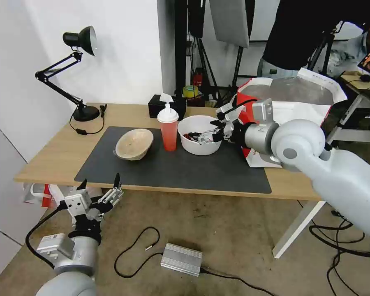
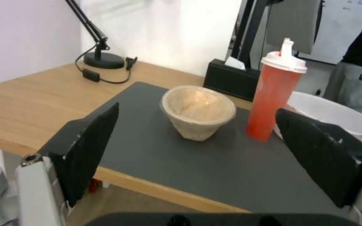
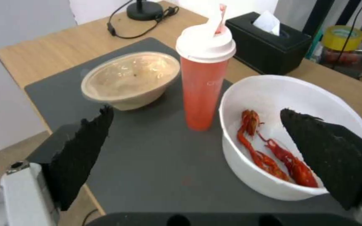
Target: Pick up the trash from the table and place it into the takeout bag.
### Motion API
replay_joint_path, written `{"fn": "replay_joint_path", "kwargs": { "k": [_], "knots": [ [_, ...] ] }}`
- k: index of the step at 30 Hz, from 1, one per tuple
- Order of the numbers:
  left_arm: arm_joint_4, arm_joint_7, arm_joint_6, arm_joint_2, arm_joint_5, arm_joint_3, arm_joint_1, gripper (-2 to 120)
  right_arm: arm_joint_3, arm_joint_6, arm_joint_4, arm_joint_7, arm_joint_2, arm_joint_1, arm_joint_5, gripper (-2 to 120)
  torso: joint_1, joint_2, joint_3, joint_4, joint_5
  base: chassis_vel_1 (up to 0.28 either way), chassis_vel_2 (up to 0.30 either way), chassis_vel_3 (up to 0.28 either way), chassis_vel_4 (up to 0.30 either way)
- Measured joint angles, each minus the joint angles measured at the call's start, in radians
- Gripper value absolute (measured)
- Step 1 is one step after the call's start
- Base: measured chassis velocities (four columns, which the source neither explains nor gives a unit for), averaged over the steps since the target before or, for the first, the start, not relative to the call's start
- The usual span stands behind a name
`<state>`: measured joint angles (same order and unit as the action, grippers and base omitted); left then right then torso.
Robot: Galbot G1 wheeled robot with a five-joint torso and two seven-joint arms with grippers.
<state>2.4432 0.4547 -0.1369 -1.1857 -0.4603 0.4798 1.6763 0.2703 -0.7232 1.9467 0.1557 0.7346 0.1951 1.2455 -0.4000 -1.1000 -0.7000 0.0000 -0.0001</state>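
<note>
My right gripper reaches over the table from the right, fingers spread wide and holding nothing. It hangs at the right side of the white bowl. In the right wrist view one pad sits over the bowl's inside and the other pad over the mat; whether either touches anything I cannot tell. Red scraps lie on the bowl's floor.

The three pieces of trash stand in a row on the grey mat: the beige bowl on the left, the red cup with its white lid in the middle, the white bowl on the right. The cup stands upright just beside the white bowl; whether they touch I cannot tell. The beige bowl tilts slightly and sits apart from the cup.

The bag stands open at the table's right end, behind my right arm, its foil lining showing.

My left gripper waits in front of the table's near edge, above the level of the tabletop, fingers wide apart and empty. In the left wrist view its pads frame the beige bowl and the cup from a distance.

A black lamp stands at the table's far left, a black tissue box behind the cup.
</note>
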Motion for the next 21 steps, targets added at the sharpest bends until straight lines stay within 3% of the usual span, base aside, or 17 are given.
{"fn": "replay_joint_path", "kwargs": {
  "k": [21],
  "knots": [
    [0.008, 0.005, -0.018, -0.003, -0.007, -0.001, 0.000, 100, 0.101, 0.000, -0.091, -0.040, 0.010, -0.107, -0.004, 100, 0.000, 0.000, 0.000, 0.0000, 0.0001, 0.000, 0.000, 0.000, 0.000]
  ]
}}
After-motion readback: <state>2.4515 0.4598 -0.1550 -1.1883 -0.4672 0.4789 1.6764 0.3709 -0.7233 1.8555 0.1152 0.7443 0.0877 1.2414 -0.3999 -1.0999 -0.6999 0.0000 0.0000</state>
